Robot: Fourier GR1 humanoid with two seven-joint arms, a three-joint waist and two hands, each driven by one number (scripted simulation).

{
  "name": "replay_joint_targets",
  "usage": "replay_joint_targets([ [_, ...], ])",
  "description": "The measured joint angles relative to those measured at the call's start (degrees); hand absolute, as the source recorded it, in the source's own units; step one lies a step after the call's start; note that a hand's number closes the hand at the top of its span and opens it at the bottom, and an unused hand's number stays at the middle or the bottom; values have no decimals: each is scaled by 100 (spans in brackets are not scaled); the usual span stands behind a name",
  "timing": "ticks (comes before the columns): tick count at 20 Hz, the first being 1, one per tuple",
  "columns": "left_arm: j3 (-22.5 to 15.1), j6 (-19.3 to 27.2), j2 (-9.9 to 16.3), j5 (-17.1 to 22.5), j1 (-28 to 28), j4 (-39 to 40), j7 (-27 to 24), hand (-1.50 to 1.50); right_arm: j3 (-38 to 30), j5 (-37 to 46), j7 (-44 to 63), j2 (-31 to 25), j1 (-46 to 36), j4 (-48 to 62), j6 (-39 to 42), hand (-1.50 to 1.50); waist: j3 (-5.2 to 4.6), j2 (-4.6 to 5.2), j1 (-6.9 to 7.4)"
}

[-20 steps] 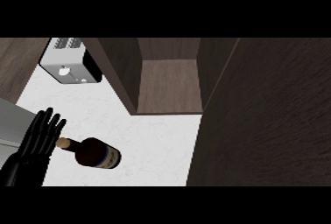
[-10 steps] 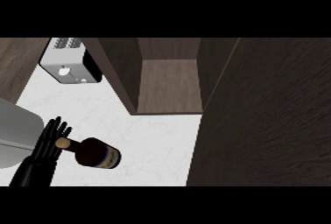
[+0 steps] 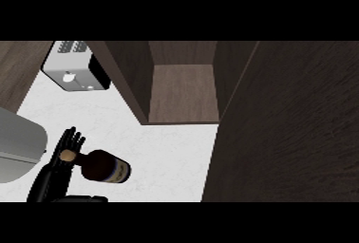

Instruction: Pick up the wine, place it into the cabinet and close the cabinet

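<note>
The wine bottle (image 3: 107, 166) stands upright on the white counter (image 3: 168, 152) at the lower left. It is dark with a label, and its cork end (image 3: 67, 154) points up. My left hand (image 3: 57, 167) comes up from the lower edge with its fingers straight, right at the bottle's neck and partly behind it. The fingers are not curled round the bottle. The open cabinet (image 3: 182, 90) stands at the upper middle, and its wooden inside is bare. My right hand does not show.
The cabinet's dark door (image 3: 294, 123) fills the right side of the view. A silver toaster (image 3: 70, 71) stands at the upper left. A large grey rounded shape (image 3: 17, 147) comes in at the left edge, beside my hand.
My left hand has moved right and a little down, up to the bottle's neck. The grey shape was already at the left edge. The bottle has not moved.
</note>
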Motion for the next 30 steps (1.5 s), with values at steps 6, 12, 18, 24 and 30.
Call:
replay_joint_targets([
  [6,124,-281,107,28,-200,811,-455,-150,69,34,61,-65,-194,40,-158,-150,-1,0,6],
  [12,125,-634,83,183,-609,1642,-583,-150,88,54,-40,-195,-185,52,-267,-150,0,2,-15],
  [18,78,-791,61,123,-794,2127,-854,-150,104,69,7,-305,-216,44,-321,-150,2,4,16],
  [24,43,-667,-103,-29,-1041,2583,-1245,-150,91,75,-7,-458,-221,32,-369,-150,2,2,9],
  [30,129,-808,-166,139,-1141,2802,-1446,150,156,60,-146,-558,-53,20,-437,-150,4,2,22],
])
